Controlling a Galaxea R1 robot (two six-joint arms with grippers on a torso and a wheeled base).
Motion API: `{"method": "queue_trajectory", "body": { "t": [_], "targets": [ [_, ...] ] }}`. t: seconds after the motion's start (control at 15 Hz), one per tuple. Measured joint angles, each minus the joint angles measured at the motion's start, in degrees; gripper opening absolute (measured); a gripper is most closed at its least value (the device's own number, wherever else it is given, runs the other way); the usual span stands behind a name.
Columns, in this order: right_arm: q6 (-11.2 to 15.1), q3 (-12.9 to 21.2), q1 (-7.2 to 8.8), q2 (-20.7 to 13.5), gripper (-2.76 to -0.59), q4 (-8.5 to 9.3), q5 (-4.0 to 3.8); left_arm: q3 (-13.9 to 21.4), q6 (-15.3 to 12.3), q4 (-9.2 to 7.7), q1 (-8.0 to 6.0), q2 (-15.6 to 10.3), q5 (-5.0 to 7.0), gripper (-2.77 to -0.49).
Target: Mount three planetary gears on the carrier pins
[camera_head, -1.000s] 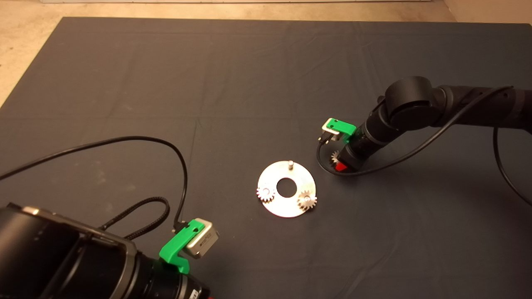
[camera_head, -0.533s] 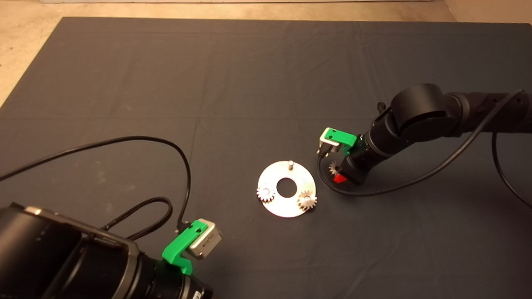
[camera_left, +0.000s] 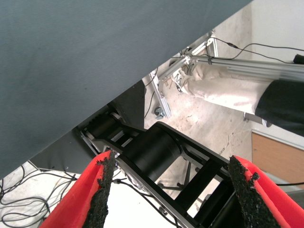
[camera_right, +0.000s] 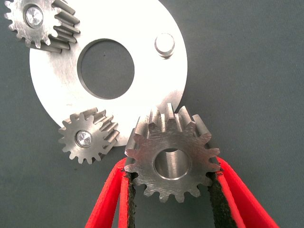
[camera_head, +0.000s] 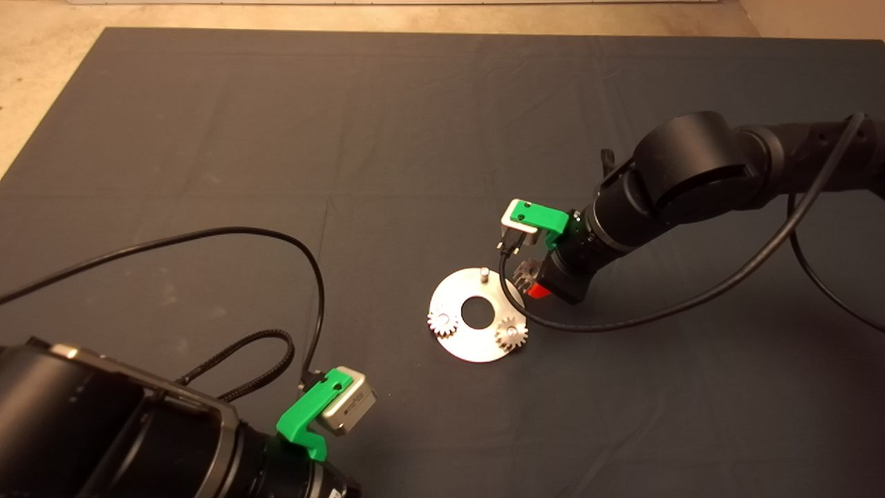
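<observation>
Over the last second your right pincer has carried the 3rd gear from beside the disc inward and upward, so in the head view it now hangs over the disc's right rim, near the bare pin but not yet above it. That puts you in the transport step of the last install: 2 gears already sit on their pins, 1 pin is free.

The pincer is clenched on the gear, pads pressing opposite sides of the toothed rim. The gear is clear of the surface, its flat face and open bore turned to the wrist camera, its bore axis roughly upright. The bore is offset from the pin, so you likely need a short sideways shift before lowering.

Your left pincer is parked at the lower left, released and holding nothing.
</observation>
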Motion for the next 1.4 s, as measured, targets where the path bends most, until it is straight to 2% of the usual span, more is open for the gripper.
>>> {"method": "queue_trajectory", "body": {
  "t": [0.2,0.47,0.67,0.8,0.87,0.93,1.0,1.2,1.4],
  "targets": [
    [-0.01,-0.68,-0.02,0.77,-2.52,0.3,-0.61,0.0,0.0,0.0,0.0,0.09,-0.28,-1.61],
    [-0.04,-4.14,-0.02,4.44,-2.52,0.37,-0.52,0.0,0.0,0.0,0.02,0.1,-0.32,-1.61],
    [-0.16,-8.15,-0.02,7.61,-2.52,0.41,-0.69,0.0,0.0,0.0,0.02,0.11,-0.37,-1.61],
    [-0.18,-8.98,-0.02,9.07,-2.53,0.44,-0.74,0.0,0.0,0.0,0.0,0.12,-0.37,-1.61],
    [-0.21,-9.16,-0.02,9.51,-2.53,0.56,-1.08,0.0,0.0,0.0,0.02,0.11,-0.37,-1.61],
    [-0.21,-9.7,-0.02,9.93,-2.53,0.66,-2.05,0.0,0.0,0.0,0.01,0.11,-0.34,-1.61],
    [-0.21,-10.24,-0.02,10.19,-2.53,0.66,-2.49,0.0,0.0,0.0,0.0,0.12,-0.39,-1.61],
    [-0.23,-10.58,-0.02,10.89,-2.53,0.69,-3.27,0.0,0.0,0.0,0.0,0.09,-0.37,-1.61],
    [-0.25,-11.12,-0.04,10.91,-2.53,0.74,-3.67,0.0,0.0,0.0,0.0,0.09,-0.37,-1.61]
  ]
}}
